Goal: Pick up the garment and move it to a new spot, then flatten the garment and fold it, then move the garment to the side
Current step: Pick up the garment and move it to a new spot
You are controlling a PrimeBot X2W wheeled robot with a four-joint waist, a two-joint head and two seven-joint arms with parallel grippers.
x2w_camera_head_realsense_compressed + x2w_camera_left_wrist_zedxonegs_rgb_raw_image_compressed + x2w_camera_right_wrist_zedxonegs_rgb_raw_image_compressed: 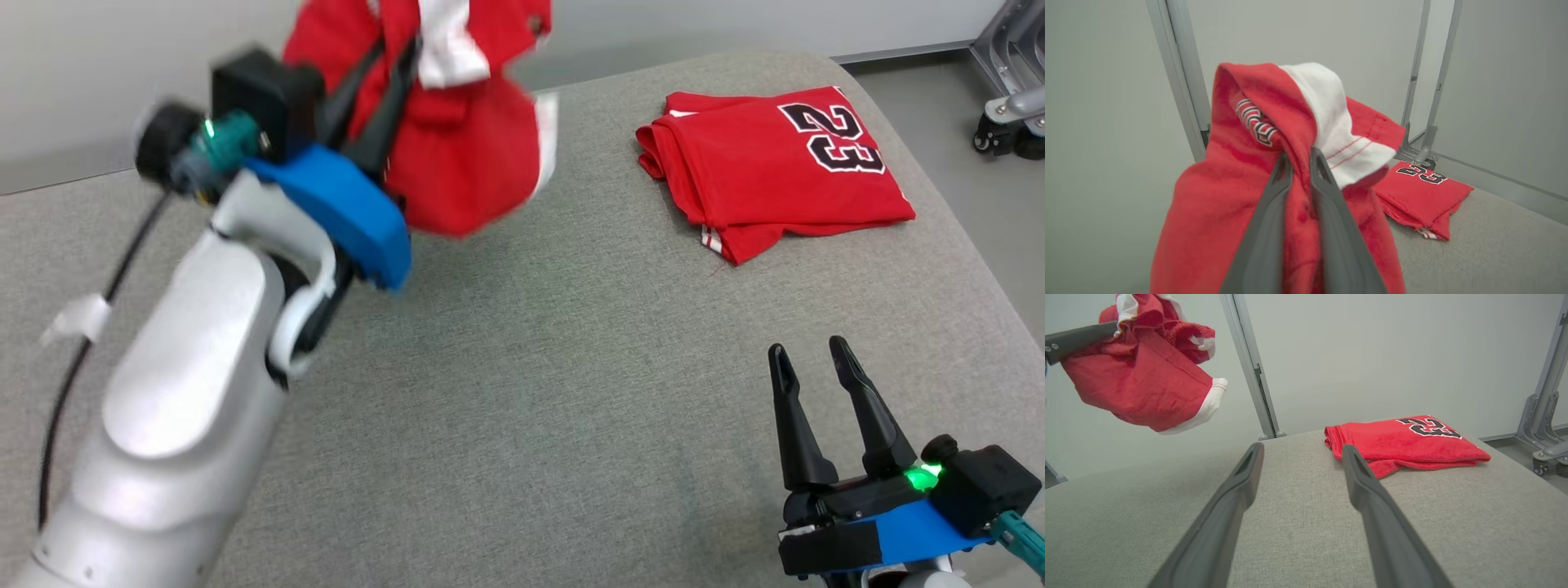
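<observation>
The red garment hangs in the air, well to the left of the folded red shirt and higher up than it. It is not touching the grey table. It looks like a scrunched-up bunch, soft and fuzzy, with white bands at the edges and a bit of black and white lettering tucked in a fold. It droops down from where it is held, so it is longer up-and-down than side to side. I cannot tell which part is the top or the bottom of the garment.

The left gripper holds it. Its two dark fingers are squeezed nearly together with a fold of red cloth pinched between them, and more cloth spills over the tips.

The right gripper is on the near side of the folded shirt, low over the table. Its fingers are spread wide with nothing in them. It is well apart from the garment, so the left arm is the one that has to do the carrying.

I think the moving step is under way. The bare table lies below the garment, to the left of the folded shirt and nearer the robot, so the bunch needs to come down there and stay off the folded shirt.
</observation>
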